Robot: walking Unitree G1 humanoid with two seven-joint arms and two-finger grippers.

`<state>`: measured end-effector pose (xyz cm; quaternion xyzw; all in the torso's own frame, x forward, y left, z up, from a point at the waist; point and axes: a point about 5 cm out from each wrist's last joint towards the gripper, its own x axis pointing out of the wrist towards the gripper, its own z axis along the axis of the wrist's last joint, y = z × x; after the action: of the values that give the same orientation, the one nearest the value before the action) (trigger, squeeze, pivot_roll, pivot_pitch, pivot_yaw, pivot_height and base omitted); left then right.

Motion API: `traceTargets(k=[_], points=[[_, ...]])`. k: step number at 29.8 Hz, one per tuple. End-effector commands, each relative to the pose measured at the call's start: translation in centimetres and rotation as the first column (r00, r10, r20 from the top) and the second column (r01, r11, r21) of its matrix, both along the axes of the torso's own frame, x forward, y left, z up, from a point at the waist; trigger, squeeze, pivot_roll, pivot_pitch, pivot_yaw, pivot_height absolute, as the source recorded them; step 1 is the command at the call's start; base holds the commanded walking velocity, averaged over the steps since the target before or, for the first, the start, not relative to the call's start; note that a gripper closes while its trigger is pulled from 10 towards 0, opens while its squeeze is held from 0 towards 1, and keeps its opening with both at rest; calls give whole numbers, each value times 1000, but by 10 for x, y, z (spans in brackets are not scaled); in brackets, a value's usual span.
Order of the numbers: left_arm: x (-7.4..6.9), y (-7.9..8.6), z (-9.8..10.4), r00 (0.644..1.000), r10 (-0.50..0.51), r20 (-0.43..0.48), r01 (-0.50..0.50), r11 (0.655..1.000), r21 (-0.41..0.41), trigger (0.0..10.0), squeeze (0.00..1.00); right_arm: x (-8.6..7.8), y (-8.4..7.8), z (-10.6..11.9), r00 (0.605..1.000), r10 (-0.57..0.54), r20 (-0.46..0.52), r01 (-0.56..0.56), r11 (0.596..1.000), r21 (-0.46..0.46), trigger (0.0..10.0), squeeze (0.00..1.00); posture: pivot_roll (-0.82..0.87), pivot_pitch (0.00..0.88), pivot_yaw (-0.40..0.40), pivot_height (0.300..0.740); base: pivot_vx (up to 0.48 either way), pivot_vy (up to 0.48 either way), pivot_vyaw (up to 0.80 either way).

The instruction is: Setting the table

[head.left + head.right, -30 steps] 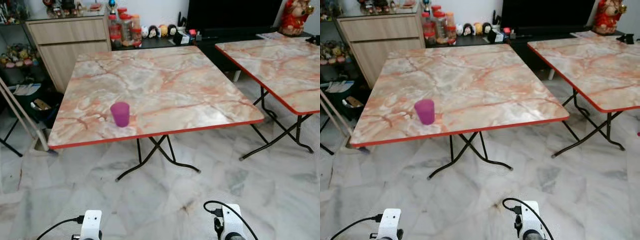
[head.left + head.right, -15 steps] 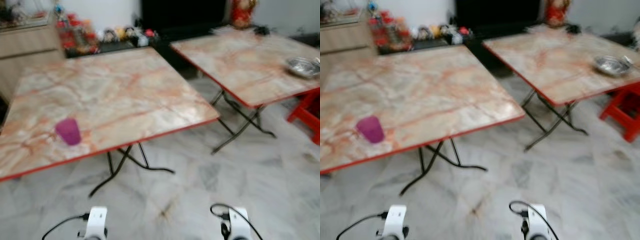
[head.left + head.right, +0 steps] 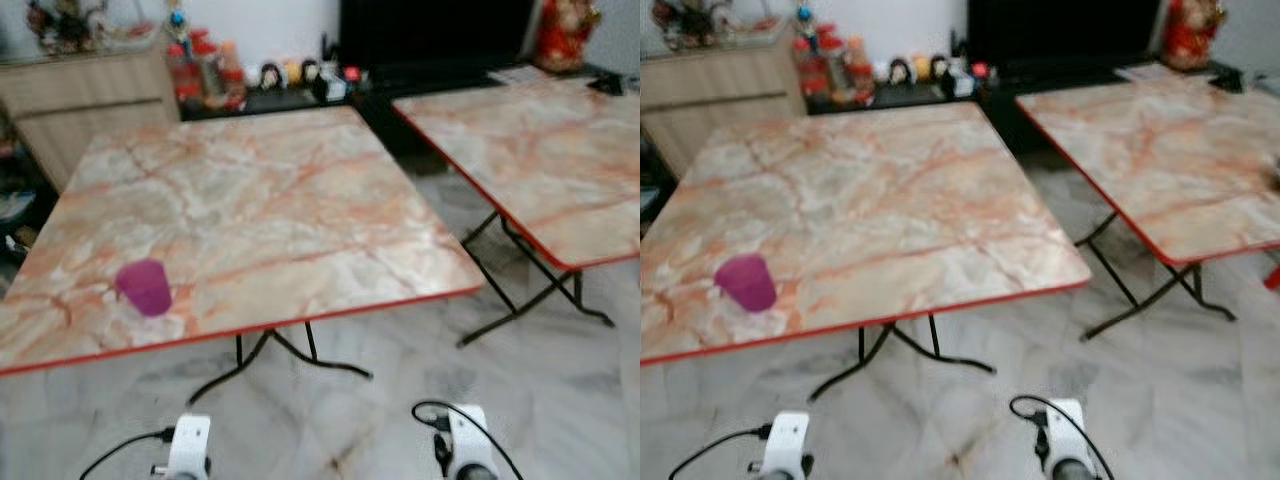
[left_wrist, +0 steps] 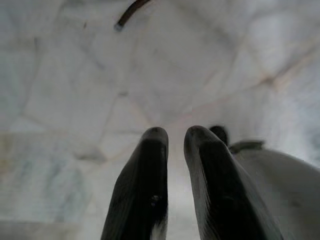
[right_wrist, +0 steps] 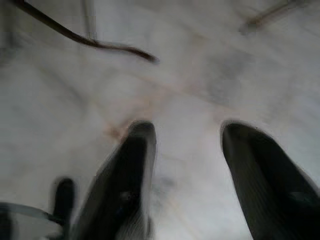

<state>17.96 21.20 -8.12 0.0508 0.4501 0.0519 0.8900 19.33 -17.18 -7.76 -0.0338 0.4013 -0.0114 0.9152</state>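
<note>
Purple cup (image 3: 145,287) upright on near table (image 3: 300,190), well apart from claws; left claw (image 4: 175,137) nearly closed, empty; right claw (image 5: 187,135) spread, empty.

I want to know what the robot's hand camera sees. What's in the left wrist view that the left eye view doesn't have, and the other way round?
The left wrist view looks along the left gripper, its two black fingers nearly touching, nothing between them. The left eye view gives the purple cup standing near the front edge of the marble-patterned folding table, plus a second table to the right. Both share the pale marble floor.
</note>
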Motion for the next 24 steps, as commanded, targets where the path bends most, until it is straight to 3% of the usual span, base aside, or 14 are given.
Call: traceTargets(k=[1,14,24], points=[[7,-8,2,1000,-9,16,9,1000,-12,10000,0,-5,-11,-2,1000,7,-22,-8,999,-32,10000,0,53,0,-5,728,0,0,800],[7,-9,2,1000,-2,15,2,1000,-18,10000,0,-3,-11,-1,1000,-9,-15,8,1000,-18,10000,0,51,0,-7,728,0,0,763],[8,-8,2,1000,-7,17,7,1000,-11,10000,0,-4,-11,-1,999,-26,-19,26,1000,-1,10000,0,53,0,-4,728,60,0,0]])
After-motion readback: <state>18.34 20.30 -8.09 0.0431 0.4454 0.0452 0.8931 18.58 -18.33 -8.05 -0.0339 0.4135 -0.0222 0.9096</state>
